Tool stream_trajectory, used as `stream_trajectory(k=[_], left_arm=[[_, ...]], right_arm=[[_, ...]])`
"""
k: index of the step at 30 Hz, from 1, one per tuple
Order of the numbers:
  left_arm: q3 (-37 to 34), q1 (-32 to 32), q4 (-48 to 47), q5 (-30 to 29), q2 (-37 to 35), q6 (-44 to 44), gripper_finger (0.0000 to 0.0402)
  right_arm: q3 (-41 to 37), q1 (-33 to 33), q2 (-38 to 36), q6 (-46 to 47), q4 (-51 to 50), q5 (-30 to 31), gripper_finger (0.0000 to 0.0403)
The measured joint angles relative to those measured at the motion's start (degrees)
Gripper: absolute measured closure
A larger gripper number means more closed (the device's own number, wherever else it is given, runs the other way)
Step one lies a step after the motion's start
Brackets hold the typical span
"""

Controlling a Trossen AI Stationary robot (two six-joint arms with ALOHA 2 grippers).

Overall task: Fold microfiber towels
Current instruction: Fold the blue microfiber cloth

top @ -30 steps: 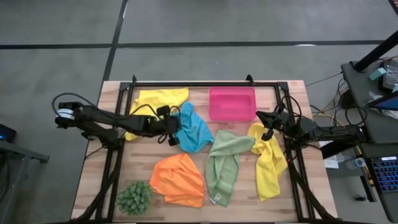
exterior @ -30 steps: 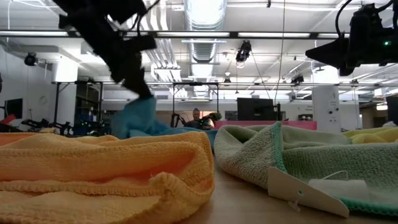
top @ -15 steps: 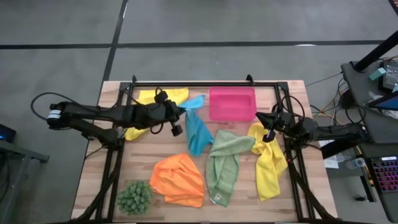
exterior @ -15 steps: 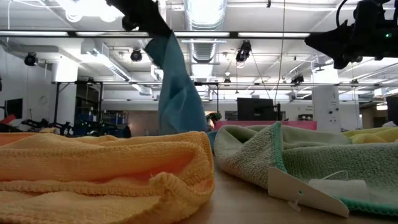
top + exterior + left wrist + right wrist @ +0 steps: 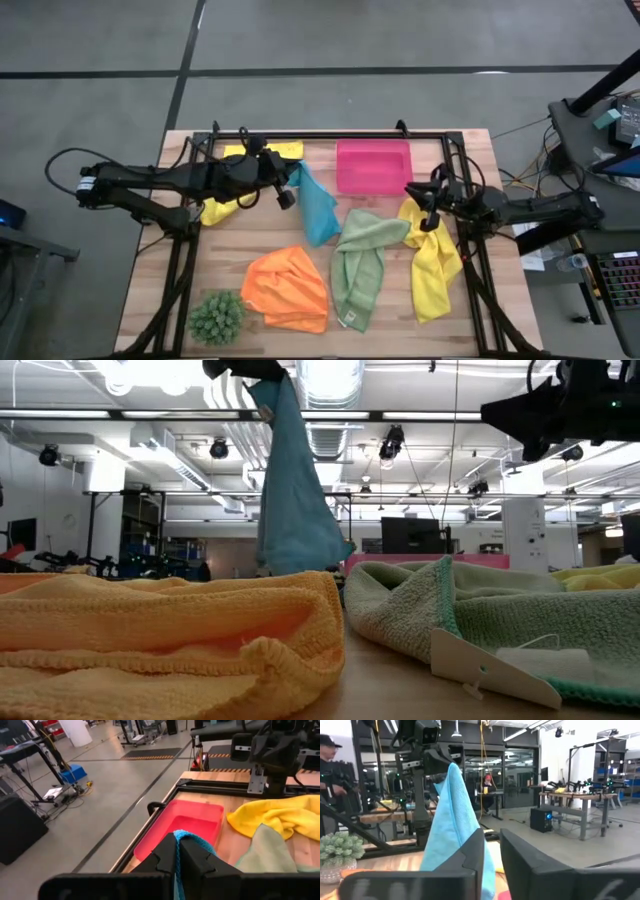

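Note:
My left gripper is shut on the turquoise microfiber towel, which hangs high over the table's middle; its lower end is hidden behind the orange towel. My right gripper stands open above the far end of the right yellow towel, touching nothing. The sage green towel and the orange towel lie crumpled near the table's front. Another yellow towel lies under my left arm. My left gripper pinches the turquoise towel's top edge between its two shut fingers. They come nearly level from the table's left. The towel hangs down below them in a long slack drape; whether its lower end rests on the table I cannot tell.
A pink tray stands at the far middle, just beyond the hanging towel. A spiky green plant ball sits at the near left corner. A black frame runs along the table's far edge and sides. A person stands in the room behind.
My left gripper has risen steeply, still shut on the turquoise towel. The towel, bunched on the table a second ago, has been drawn up and now hangs long and narrow. My right gripper has lifted a little.

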Motion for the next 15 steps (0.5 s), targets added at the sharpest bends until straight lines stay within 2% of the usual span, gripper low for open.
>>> stream_trajectory(k=[9,15], left_arm=[[0.0,0.0,0.0,0.0,0.0,0.1,0.0402],[0.0,0.0,-0.1,0.1,0.0,0.1,0.0402]], right_arm=[[6.5,0.0,12.1,2.2,0.0,0.0,0.0237],[11.8,0.0,22.3,2.5,-0.3,0.0,0.02]])
